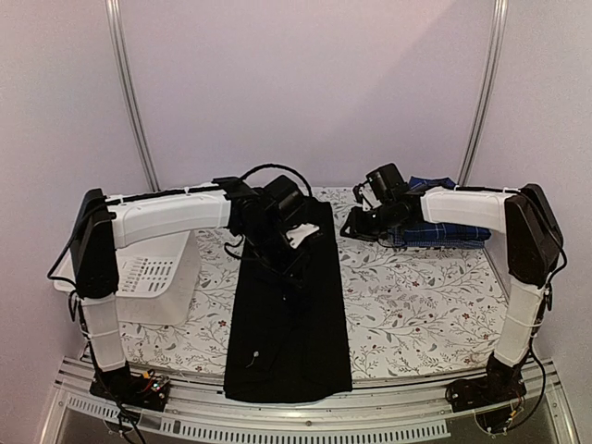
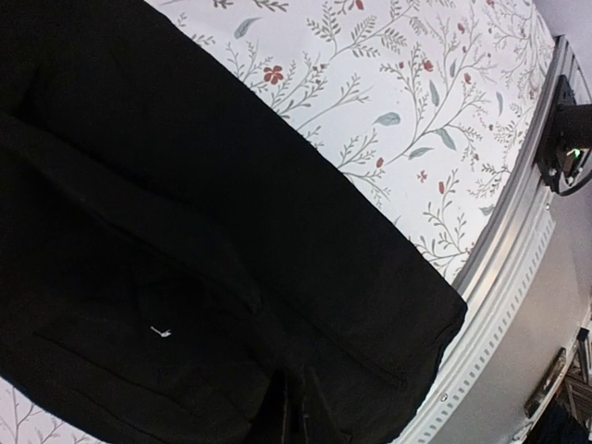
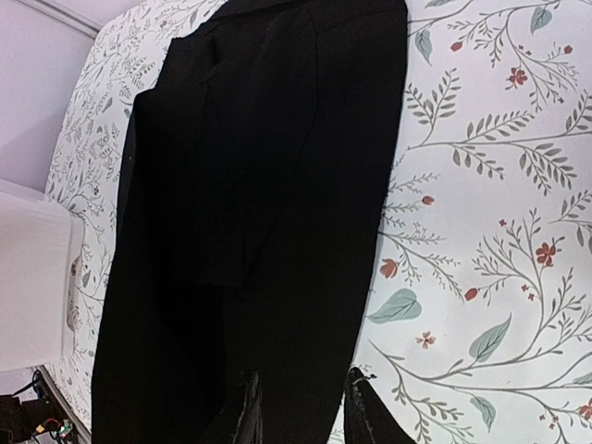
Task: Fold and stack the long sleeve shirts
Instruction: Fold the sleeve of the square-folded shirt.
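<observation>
From above, we see a black long sleeve shirt [image 1: 289, 319] lying as a long, narrow strip down the middle of the frame. It rests on a surface [image 1: 416, 296] covered in a floral print, and its lower edge reaches the metal rail at the bottom. The left tool [image 1: 294, 242] sits over the upper part of this shirt, just below the centre of the frame. In the left wrist view its dark fingers [image 2: 277, 412] blend into the black cloth at the bottom edge, but they are closed together. The right tool [image 3: 303, 375] is at the shirt's upper right edge. Its two fingers are spread apart, one over black cloth and the other over the floral print. A blue-and-navy plaid shirt [image 1: 453, 233] lies in the upper right of the overhead frame, partly hidden behind the right arm. A white slotted basket [image 1: 153, 273] stands at the left, apart from the black shirt.
</observation>
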`<action>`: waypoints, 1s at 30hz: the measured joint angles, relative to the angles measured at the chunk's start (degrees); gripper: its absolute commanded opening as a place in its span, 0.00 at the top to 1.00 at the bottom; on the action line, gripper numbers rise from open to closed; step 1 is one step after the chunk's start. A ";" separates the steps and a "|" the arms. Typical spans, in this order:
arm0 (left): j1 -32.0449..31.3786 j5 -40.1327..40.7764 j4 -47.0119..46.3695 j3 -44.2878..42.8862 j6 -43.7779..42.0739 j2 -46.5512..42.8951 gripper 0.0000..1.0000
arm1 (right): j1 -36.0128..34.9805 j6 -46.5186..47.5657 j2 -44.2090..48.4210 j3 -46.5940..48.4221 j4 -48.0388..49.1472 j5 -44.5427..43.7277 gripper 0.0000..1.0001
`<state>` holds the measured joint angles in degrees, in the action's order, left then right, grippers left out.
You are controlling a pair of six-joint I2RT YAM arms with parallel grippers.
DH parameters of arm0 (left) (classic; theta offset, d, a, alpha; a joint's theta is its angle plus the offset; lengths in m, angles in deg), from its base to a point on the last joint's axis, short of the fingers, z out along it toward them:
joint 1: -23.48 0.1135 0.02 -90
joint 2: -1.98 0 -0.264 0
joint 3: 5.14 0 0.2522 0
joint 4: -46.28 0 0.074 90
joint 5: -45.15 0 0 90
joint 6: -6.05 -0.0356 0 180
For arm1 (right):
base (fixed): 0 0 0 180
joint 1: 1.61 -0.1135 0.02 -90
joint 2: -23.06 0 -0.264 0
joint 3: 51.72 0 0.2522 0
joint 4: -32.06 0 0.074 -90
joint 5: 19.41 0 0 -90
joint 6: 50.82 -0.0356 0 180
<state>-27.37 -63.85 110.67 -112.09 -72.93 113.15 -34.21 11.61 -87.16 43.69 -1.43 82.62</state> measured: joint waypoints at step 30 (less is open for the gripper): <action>9.20 11.47 -20.98 26.75 23.87 -15.23 0.50 | -21.79 2.75 3.34 0.79 -3.43 -18.47 0.33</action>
<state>-18.16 -52.38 89.69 -85.33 -49.06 97.92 -56.00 14.37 -83.81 44.48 -4.86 64.15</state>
